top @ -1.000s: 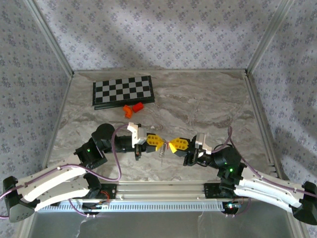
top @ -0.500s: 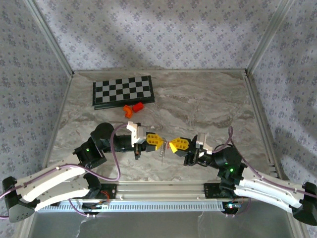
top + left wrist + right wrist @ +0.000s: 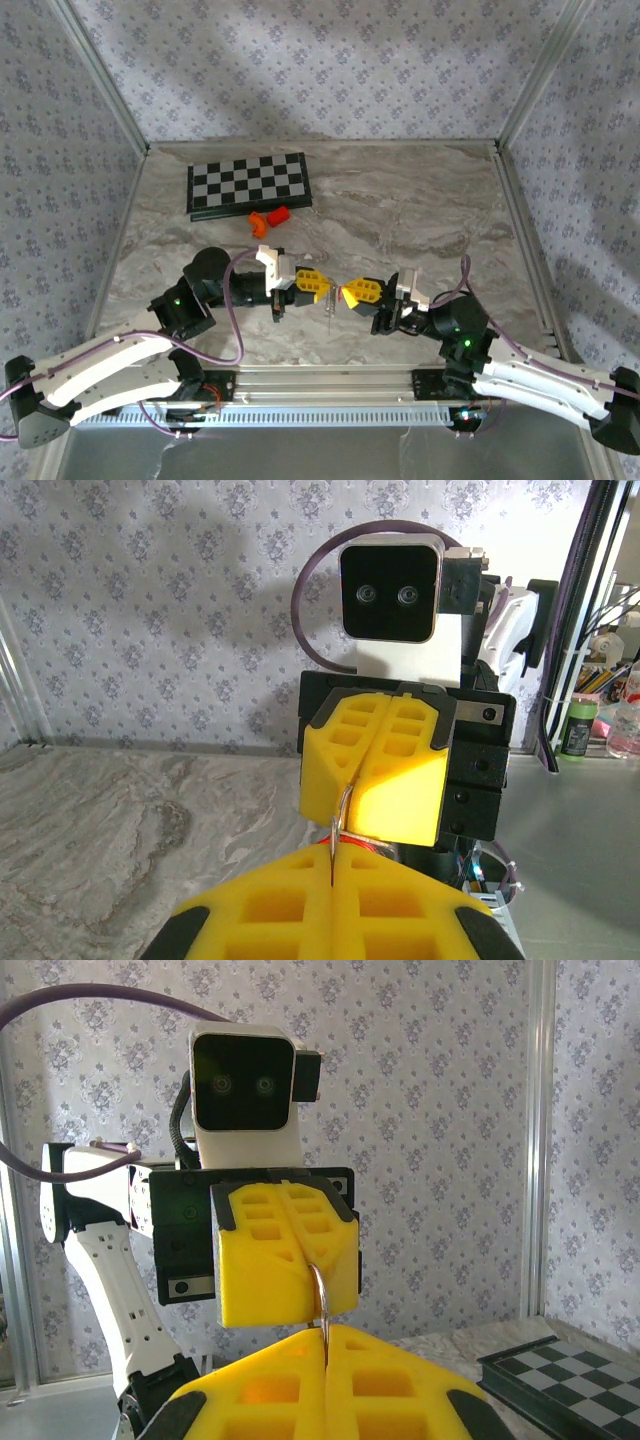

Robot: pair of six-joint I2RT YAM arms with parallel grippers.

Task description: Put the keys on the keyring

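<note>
At the table's middle my left gripper (image 3: 324,288) and right gripper (image 3: 344,293) meet tip to tip, both shut. A thin silver wire ring of the keyring (image 3: 343,808) arcs from the seam of the right gripper's yellow fingers (image 3: 375,770) into the seam of my left gripper (image 3: 332,856). A bit of the red tag (image 3: 352,840) peeks out just behind that ring. The right wrist view gives the same ring (image 3: 320,1295) running from the left gripper's fingers (image 3: 285,1255) into my right gripper (image 3: 326,1332). A thin silver sliver (image 3: 329,306) hangs under the meeting point; I cannot tell whether it is one of the keys.
A folded chessboard (image 3: 248,183) lies at the back left of the marble table (image 3: 420,210). An orange piece and a red block sit just in front of it. Patterned walls with metal posts close in the table on three sides.
</note>
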